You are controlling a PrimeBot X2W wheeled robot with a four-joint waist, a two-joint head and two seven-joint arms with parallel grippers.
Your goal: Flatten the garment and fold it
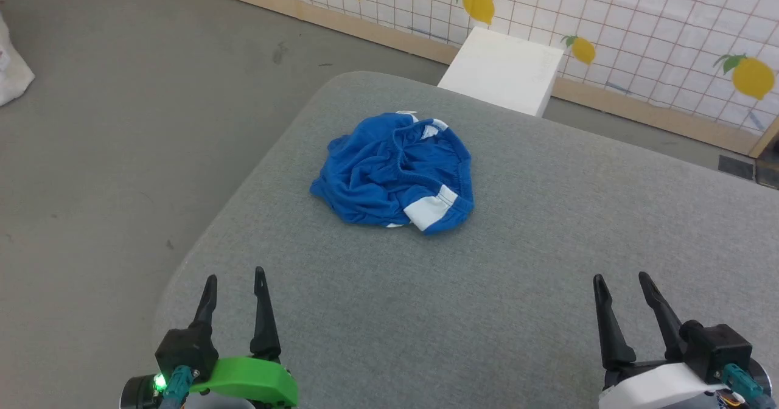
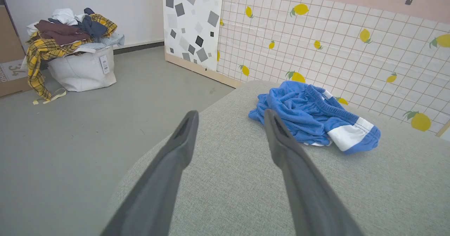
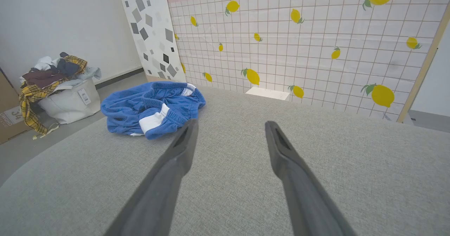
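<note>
The garment (image 1: 392,171) is a crumpled heap of bright blue fabric with white stripe patches and a gathered waistband, lying on the grey padded table (image 1: 517,287) toward its far middle. My left gripper (image 1: 235,278) hovers open at the near left corner of the table, well short of the garment. At the near right, my right gripper (image 1: 621,280) is open too, with nothing between its fingers. The left wrist view has the garment (image 2: 309,115) ahead and to the right of the left gripper (image 2: 230,116). In the right wrist view the garment (image 3: 151,107) lies ahead-left of the right gripper (image 3: 230,124).
A white box (image 1: 502,71) stands on the floor just beyond the table's far edge, against a lemon-patterned tiled wall (image 1: 608,13). A white basket heaped with clothes (image 2: 75,58) sits on the grey floor to the left. The table's left edge drops to the floor.
</note>
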